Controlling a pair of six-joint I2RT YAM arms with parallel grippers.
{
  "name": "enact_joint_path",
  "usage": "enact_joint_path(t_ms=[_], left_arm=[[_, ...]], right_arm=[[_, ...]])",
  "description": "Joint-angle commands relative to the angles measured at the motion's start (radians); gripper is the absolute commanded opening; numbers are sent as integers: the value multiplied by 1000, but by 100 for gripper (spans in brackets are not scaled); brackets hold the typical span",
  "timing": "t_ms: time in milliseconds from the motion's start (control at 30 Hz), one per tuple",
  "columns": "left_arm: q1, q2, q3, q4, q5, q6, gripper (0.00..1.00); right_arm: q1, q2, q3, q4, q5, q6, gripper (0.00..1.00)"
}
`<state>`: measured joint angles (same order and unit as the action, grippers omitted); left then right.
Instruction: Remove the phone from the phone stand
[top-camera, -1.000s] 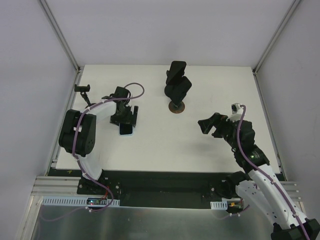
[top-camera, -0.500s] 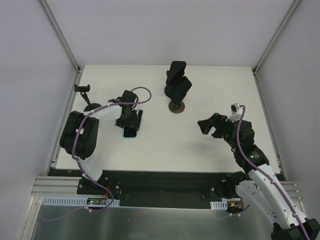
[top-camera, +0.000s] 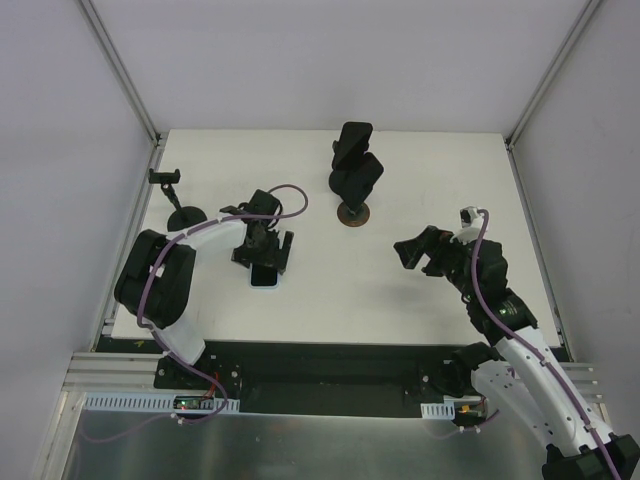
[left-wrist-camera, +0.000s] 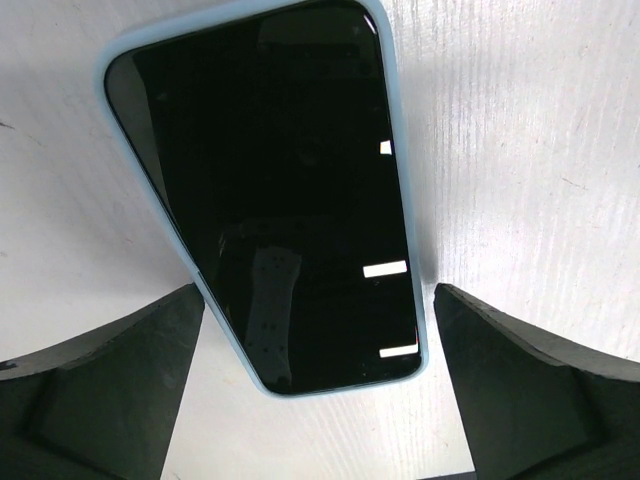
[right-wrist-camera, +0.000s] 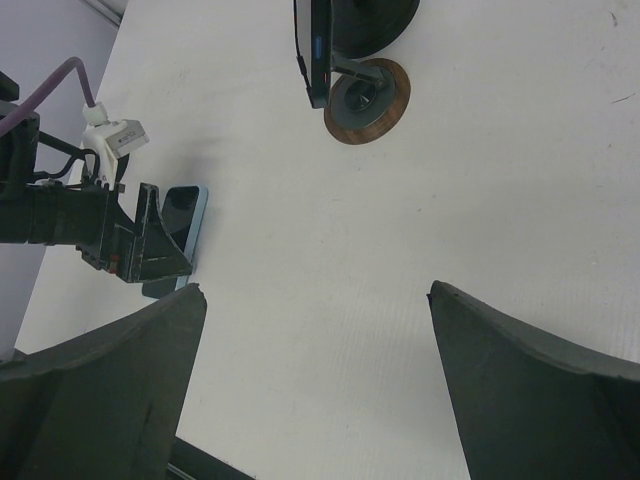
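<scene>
A phone (left-wrist-camera: 270, 190) in a light-blue case lies flat on the white table, screen up. My left gripper (left-wrist-camera: 318, 292) hangs just above its lower end, open, with a finger on each side and no grip on it. From above, the phone (top-camera: 264, 277) shows just below the left gripper (top-camera: 264, 260). A small black phone stand (top-camera: 167, 180) stands empty at the table's left edge. My right gripper (top-camera: 415, 254) hovers open over the right half of the table, with nothing between its fingers (right-wrist-camera: 100, 380).
A taller black stand (top-camera: 353, 175) on a round brown base (top-camera: 353, 213) holds dark devices at the middle back. The same base (right-wrist-camera: 367, 100) shows in the right wrist view. White walls and metal rails enclose the table.
The left gripper has moved right and toward the near edge, and the phone shifted with it. Its jaws narrowed briefly and stand wide again. The right arm has not moved.
</scene>
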<state>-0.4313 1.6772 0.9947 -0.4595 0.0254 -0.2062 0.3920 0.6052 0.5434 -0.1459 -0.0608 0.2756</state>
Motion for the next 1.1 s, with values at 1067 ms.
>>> enact_joint_path(t_ms=[1067], left_arm=[[51, -1008, -221, 252, -150, 284, 99]], right_arm=[[-114, 922, 558, 417, -209, -87, 93]])
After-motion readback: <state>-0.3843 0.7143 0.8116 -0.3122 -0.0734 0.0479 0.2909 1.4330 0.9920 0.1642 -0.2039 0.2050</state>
